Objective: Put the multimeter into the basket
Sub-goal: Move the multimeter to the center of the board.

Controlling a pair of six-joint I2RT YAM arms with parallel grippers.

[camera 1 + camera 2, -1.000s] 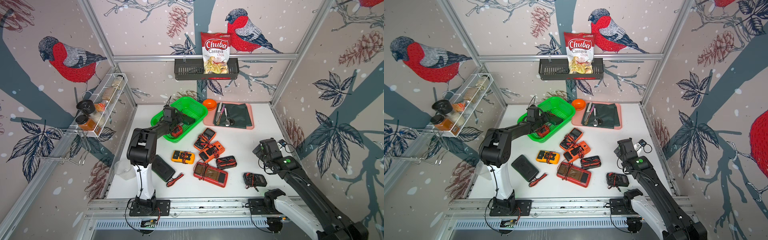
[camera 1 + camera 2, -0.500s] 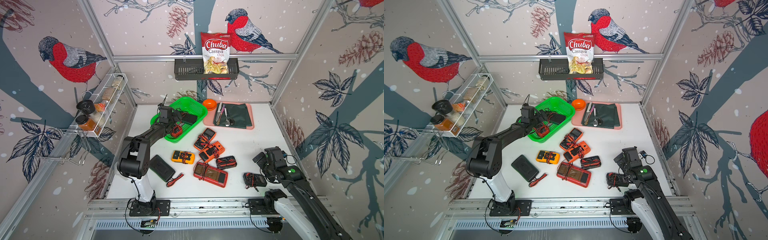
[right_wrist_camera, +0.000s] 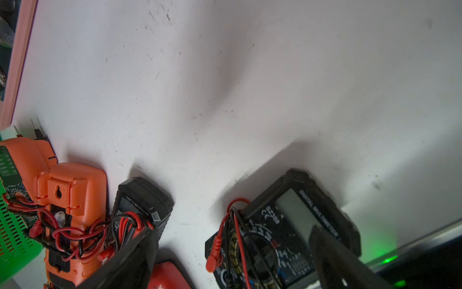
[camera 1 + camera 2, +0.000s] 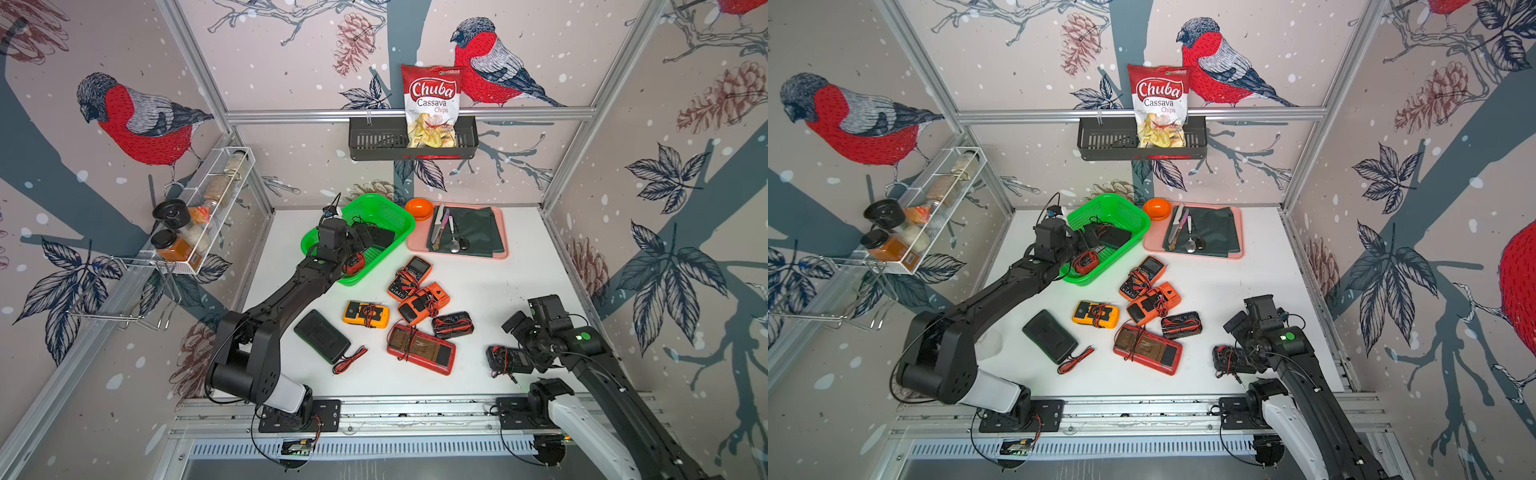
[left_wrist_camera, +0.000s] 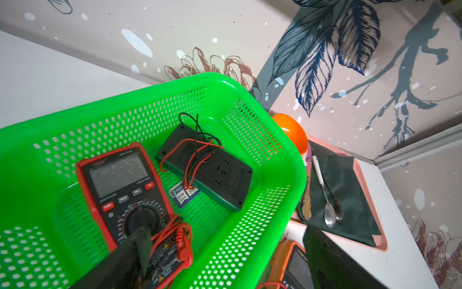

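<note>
Left arm (image 4: 291, 297) has pulled back; I see left jaws wide, red multimeter (image 5: 120, 185) lying in the basket (image 5: 150, 93). Lowered right jaws sit wide over the black multimeter (image 3: 292, 220) on the surface (image 3: 225, 75).

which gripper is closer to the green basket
Left. The left gripper hangs open over the basket, above the red multimeter lying in it. The right gripper is far off across the table, open by a black multimeter.

Bright green perforated basket (image 5: 140, 120), red-edged black multimeter (image 5: 120, 185), pink tray (image 4: 500, 224)
</note>
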